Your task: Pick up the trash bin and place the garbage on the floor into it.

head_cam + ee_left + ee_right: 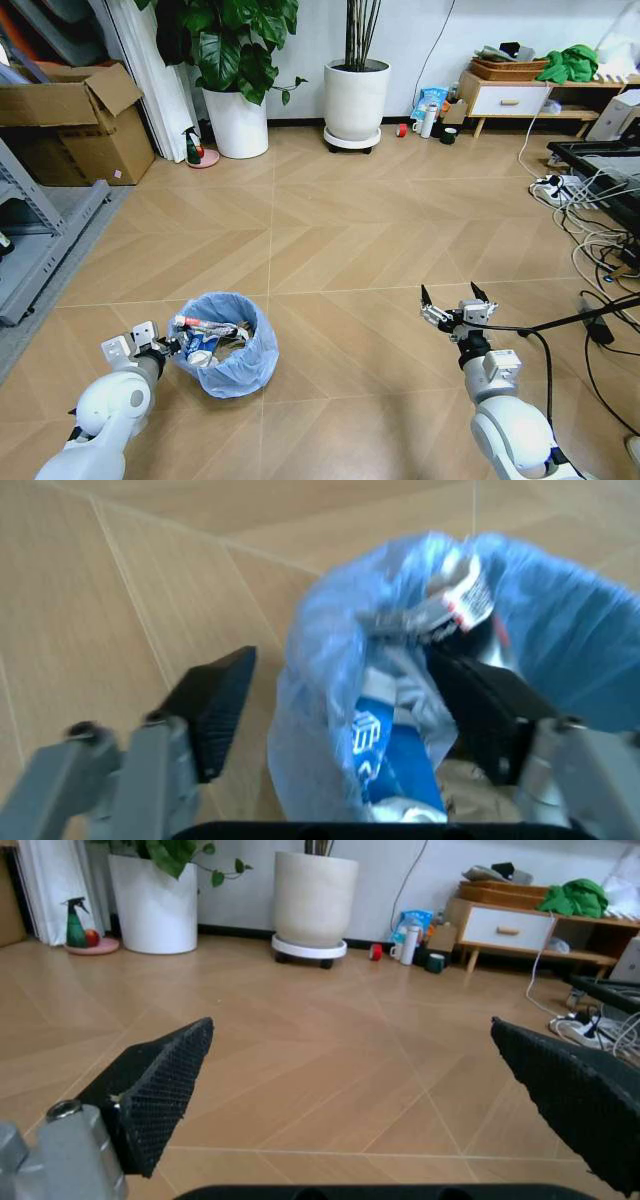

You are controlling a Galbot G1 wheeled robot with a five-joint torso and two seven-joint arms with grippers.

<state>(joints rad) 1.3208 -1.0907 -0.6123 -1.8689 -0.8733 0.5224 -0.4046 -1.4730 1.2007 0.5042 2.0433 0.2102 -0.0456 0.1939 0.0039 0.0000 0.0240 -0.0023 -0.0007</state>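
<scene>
Tan herringbone floor [340, 250] runs from the robot out to a far white wall, where two large white plant pots [357, 100] stand, one holding a broad-leaved plant and one holding thin stems. A green spray bottle [192, 147] sits on the floor beside the left pot. Far right, a low wooden shelf unit [510, 95] carries a basket and a green cloth, with a few bottles and a mug on the floor beside it. Cardboard boxes [75, 125] stack up at far left, and cables [590, 235] trail along the right edge.

Near left, the trash bin [224, 343] stands on the floor, lined with a crinkly light-blue bag and holding garbage [205, 338]: crumpled paper, wrappers with red and blue print. The left hand [172, 347] is at the bin's left rim, its fingers [215, 705] spread, one outside the bag and the other inside among the litter; the bag's edge lies between them without being pinched.

Near right, well apart from the bin, the right hand [456, 296] hovers above bare floor with its fingers [160, 1091] wide apart, gripping nothing.
</scene>
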